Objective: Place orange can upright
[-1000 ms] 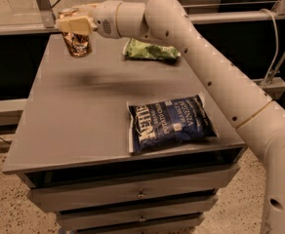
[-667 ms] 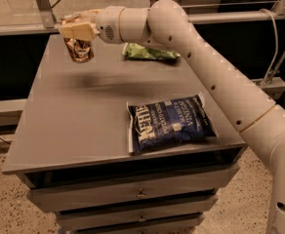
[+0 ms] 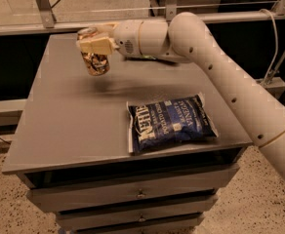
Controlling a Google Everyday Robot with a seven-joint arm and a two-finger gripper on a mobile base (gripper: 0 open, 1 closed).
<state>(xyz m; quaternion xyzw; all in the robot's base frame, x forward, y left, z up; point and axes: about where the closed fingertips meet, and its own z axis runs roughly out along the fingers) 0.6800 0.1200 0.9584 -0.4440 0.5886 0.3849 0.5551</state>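
Note:
The orange can (image 3: 96, 62) is orange-brown with pale mottling and a silver top. It is held roughly upright, slightly tilted, above the far left part of the grey table (image 3: 79, 116). My gripper (image 3: 94, 45) is shut on the can near its top. The white arm reaches in from the right across the back of the table. The can's base hangs clear above the tabletop.
A blue chip bag (image 3: 171, 123) lies flat near the table's front right. A green bag (image 3: 145, 57) at the back is mostly hidden behind the arm. Drawers (image 3: 140, 194) sit below the tabletop. A metal rail (image 3: 45, 28) runs behind the table.
The gripper with the can has moved right and toward the table's middle, a little lower. The arm now covers most of the green bag.

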